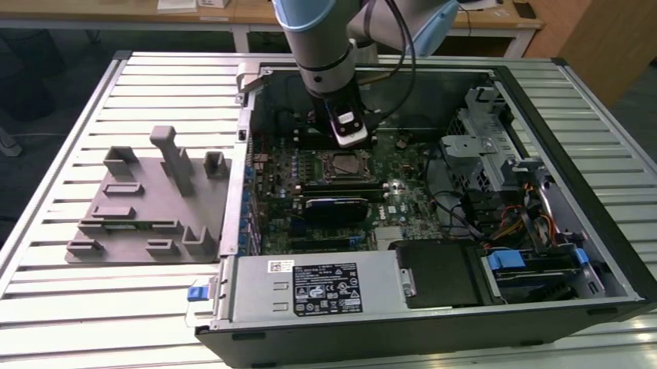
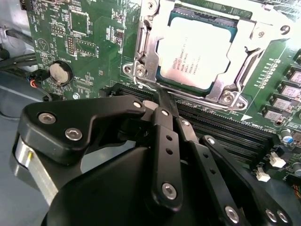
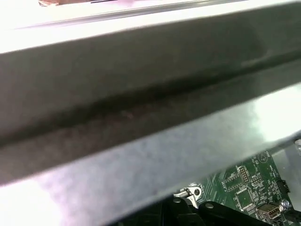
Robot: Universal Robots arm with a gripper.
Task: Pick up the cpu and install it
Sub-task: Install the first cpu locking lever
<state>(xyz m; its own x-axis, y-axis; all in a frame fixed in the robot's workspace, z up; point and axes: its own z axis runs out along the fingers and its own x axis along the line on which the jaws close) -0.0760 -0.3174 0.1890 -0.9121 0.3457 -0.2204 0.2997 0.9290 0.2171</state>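
The cpu [image 2: 195, 54] already lies flat inside the socket frame [image 2: 141, 56] on the motherboard [image 2: 84, 42] — the gripper [image 2: 162, 106], its jaws pressed together and empty, hangs just beside it, apparently after releasing it.

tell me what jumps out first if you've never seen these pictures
The open computer case fills the middle of the slatted table, and the arm reaches down into it above the green board. In the second wrist view the silver chip lies in its socket frame, with the black tool just beside it. A grey plastic block sits on the table at the exterior view's left.
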